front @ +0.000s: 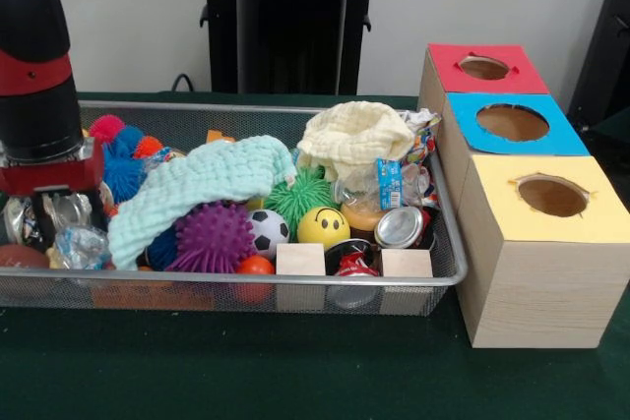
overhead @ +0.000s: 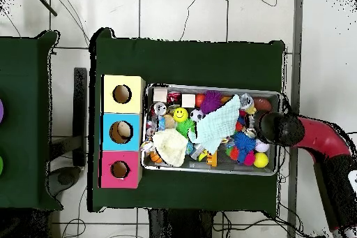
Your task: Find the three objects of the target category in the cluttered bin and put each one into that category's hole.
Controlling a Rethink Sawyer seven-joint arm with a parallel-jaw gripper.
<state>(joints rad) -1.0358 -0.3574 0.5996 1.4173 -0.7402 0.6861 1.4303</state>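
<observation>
The bin (front: 246, 282) is a silver wire-mesh tray full of clutter; it also shows in the overhead view (overhead: 209, 87). My gripper (front: 41, 211) is down inside the bin's left end in the front view, among crumpled clear plastic (front: 79, 243). Clutter hides its tips. In the overhead view the arm's black head (overhead: 279, 129) covers it at the bin's right end. Beside the bin stand three wooden boxes with holes: a red-topped one (front: 484, 68), a blue-topped one (front: 512, 123) and a yellow-topped one (front: 551, 196).
The bin holds a mint cloth (front: 197, 184), a pale yellow cloth (front: 354, 140), a purple spiky ball (front: 212, 236), a green spiky ball (front: 300, 194), a soccer ball (front: 266, 231), a smiley ball (front: 323, 226), two wooden blocks (front: 300, 259) and a can (front: 402, 226).
</observation>
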